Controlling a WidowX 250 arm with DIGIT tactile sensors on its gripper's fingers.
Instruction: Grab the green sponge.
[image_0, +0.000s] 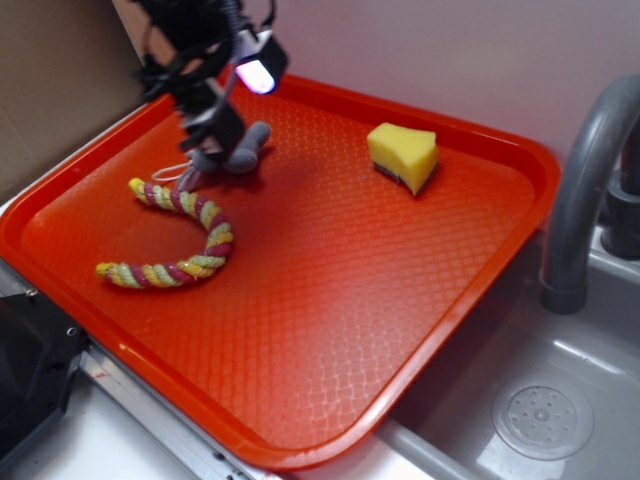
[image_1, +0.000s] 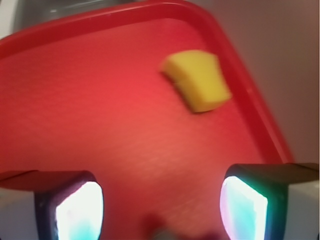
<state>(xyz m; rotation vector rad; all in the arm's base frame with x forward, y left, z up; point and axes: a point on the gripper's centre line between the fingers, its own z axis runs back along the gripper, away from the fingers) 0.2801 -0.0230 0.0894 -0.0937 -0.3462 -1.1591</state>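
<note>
Overhead, gripper (image_1: 160, 205) spread wide, empty; fingertips cut off, blurred. Green sponge (image_0: 403, 155) apart; scouring layer barely visible.

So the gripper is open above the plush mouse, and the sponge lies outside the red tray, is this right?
One thing is wrong: the sponge lies inside the red tray, near its far edge, as the exterior view shows. The rest holds: the gripper is open above the plush mouse.
</note>
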